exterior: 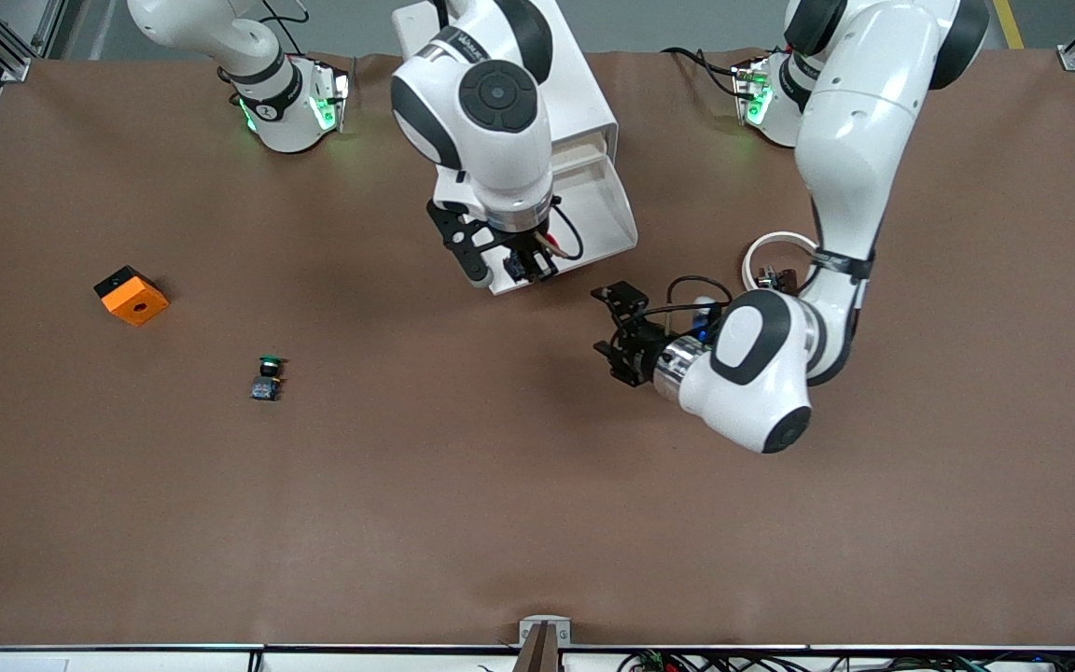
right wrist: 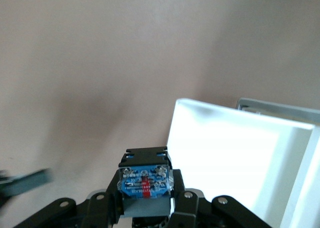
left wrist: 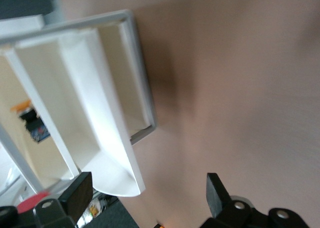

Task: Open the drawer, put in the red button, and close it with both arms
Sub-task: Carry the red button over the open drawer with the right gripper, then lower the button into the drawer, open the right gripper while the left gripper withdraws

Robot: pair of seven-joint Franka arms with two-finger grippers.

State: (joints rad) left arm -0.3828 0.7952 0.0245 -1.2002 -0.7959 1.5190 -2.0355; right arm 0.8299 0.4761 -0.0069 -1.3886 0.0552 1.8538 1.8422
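Right gripper (exterior: 531, 264), frame centre-top: pinching the red button (right wrist: 144, 184) over the open drawer (exterior: 593, 219). Left gripper (exterior: 614, 336), mid-frame: hovering, fingers spread.

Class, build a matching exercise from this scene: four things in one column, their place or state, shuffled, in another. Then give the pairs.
Things:
1. drawer
2. red button
3. left gripper
4. orange box

Places or states:
A. open, over bare table
B. on the table toward the right arm's end
C. pulled out of the cabinet
D. held in the right gripper over the drawer's front edge

Pairs: 1-C, 2-D, 3-A, 4-B
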